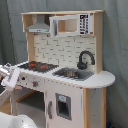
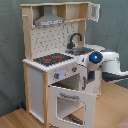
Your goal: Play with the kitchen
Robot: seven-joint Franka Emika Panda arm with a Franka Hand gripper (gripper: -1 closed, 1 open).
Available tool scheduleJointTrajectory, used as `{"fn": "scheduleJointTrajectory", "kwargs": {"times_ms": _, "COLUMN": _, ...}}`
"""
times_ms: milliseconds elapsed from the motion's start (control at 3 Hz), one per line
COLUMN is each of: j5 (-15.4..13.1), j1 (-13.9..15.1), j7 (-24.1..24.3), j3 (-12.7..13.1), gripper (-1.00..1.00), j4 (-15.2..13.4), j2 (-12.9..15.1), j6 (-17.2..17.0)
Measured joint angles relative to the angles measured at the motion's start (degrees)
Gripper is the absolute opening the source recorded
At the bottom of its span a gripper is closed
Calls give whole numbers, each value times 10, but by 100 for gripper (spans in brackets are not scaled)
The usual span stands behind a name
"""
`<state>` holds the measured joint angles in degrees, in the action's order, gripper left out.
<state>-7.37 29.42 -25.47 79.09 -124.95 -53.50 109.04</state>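
Observation:
The kitchen [image 1: 65, 55] [image 2: 55, 50] is a tall white and light-wood toy with a black-and-red stovetop [image 1: 37, 65] [image 2: 52, 59], a black faucet [image 1: 85, 59] [image 2: 75, 40] over a sink [image 1: 72, 74], and a grey hood [image 1: 39, 25] [image 2: 50, 20]. Its windowed oven door [image 2: 70, 102] hangs open, tilted outward. My white arm, with a blue light [image 2: 93, 57], reaches in from the second exterior view's right. My gripper [image 2: 89, 79] [image 1: 15, 80] sits at the front of the counter, just above the open door and beside the knobs [image 2: 57, 75].
A grey curtain [image 1: 115, 45] hangs behind the kitchen. In the second exterior view the kitchen stands on a wooden surface [image 2: 15, 120]. A white rounded shape [image 1: 10, 122] fills the first exterior view's lower left corner.

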Motion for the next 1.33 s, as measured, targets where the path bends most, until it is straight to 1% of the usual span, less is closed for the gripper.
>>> {"fn": "scheduleJointTrajectory", "kwargs": {"times_ms": 333, "j5": -36, "j1": -5, "j7": 0, "j3": -1, "gripper": 100, "j4": 12, "j2": -38, "j6": -33}}
{"fn": "scheduleJointTrajectory", "kwargs": {"times_ms": 667, "j5": -81, "j1": -13, "j7": -7, "j3": 4, "gripper": 100, "j4": 11, "j2": -79, "j6": -45}}
{"fn": "scheduleJointTrajectory", "kwargs": {"times_ms": 1000, "j5": -130, "j1": -13, "j7": -9, "j3": 21, "gripper": 100, "j4": 10, "j2": -107, "j6": -28}}
{"fn": "scheduleJointTrajectory", "kwargs": {"times_ms": 1333, "j5": -154, "j1": -11, "j7": -1, "j3": 24, "gripper": 100, "j4": 6, "j2": -126, "j6": 23}}
